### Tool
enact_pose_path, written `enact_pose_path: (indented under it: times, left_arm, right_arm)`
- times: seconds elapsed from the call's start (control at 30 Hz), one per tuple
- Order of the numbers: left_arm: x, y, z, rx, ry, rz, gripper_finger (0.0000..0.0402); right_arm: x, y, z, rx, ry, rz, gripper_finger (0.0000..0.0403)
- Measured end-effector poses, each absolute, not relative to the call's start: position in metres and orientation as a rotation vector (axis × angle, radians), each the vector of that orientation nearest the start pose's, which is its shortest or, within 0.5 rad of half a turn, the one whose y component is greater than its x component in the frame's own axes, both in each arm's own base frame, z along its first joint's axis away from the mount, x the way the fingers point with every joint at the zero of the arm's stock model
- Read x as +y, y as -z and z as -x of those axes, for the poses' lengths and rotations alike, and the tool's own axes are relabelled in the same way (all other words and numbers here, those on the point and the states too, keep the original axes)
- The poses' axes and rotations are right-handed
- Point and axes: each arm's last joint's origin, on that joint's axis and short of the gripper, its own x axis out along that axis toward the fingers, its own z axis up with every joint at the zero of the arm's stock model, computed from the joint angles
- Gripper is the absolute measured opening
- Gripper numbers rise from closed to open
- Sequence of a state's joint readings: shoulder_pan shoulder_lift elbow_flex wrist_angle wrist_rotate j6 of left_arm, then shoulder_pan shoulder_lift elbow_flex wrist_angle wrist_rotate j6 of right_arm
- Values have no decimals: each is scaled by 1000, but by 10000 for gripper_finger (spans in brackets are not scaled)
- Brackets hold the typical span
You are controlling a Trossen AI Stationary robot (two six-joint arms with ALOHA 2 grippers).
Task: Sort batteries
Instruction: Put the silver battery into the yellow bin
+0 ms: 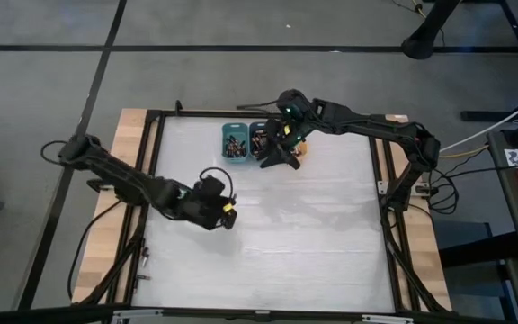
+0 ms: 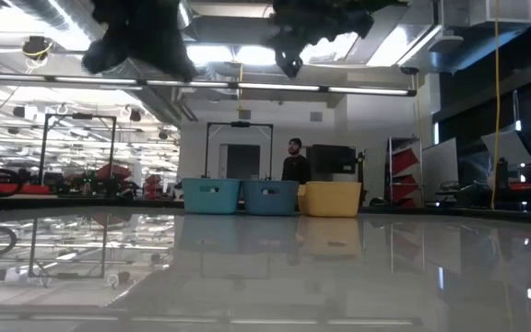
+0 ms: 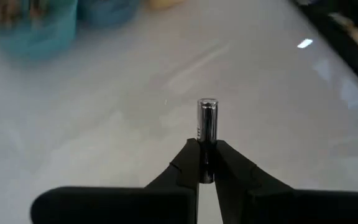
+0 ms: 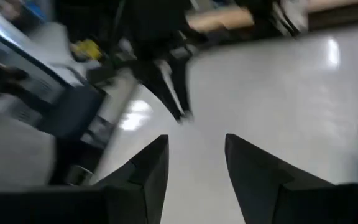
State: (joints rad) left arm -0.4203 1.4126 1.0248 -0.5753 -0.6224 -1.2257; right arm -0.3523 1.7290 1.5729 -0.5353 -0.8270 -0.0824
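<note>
One battery (image 3: 207, 118), a small dark cylinder with a silvery end, is between the fingertips of my left gripper (image 3: 207, 157), which is shut on it above the table's left middle (image 1: 228, 218). At the far side stand a teal bin (image 1: 235, 141), a blue bin (image 1: 259, 139) and a yellow bin (image 1: 300, 150); the teal and blue ones hold several dark batteries. My right gripper (image 4: 196, 158) hangs open and holds nothing, over the blue and yellow bins (image 1: 281, 151). My left gripper pinches the battery's near end (image 3: 206, 144) between its two fingertips (image 3: 188, 163). The battery lies along the fingers and sticks out past their tips, its silvery far end (image 3: 208, 102) free. It is lifted clear of the table.
The white table top (image 1: 313, 234) lies bare between the two arms and toward the near edge. A black frame (image 1: 380, 180) runs around it. In the low view the three bins (image 2: 270, 196) stand in a row, and a person (image 2: 293, 164) stands far behind them.
</note>
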Motion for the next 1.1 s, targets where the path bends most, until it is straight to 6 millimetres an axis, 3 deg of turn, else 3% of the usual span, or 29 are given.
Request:
enact_pose_path:
  times: [0.23, 0.47, 0.6, 0.87, 1.1]
  left_arm:
    - [-64, -307, -255, 393, -490, 452, 21]
    - [-30, -348, -248, 179, -445, 294, 20]
    - [-22, -353, -248, 170, -397, 252, 20]
    - [-18, -344, -248, 275, -339, 244, 21]
    - [-17, -357, -244, 186, -319, 193, 24]
  right_arm:
    - [-95, -354, -381, 358, -592, -367, 159]
    - [-62, -371, -396, 221, -530, -337, 159]
    - [-59, -374, -399, 182, -468, -336, 159]
    - [-64, -383, -400, 79, -384, -315, 159]
    - [-66, -376, -400, 147, -327, -337, 159]
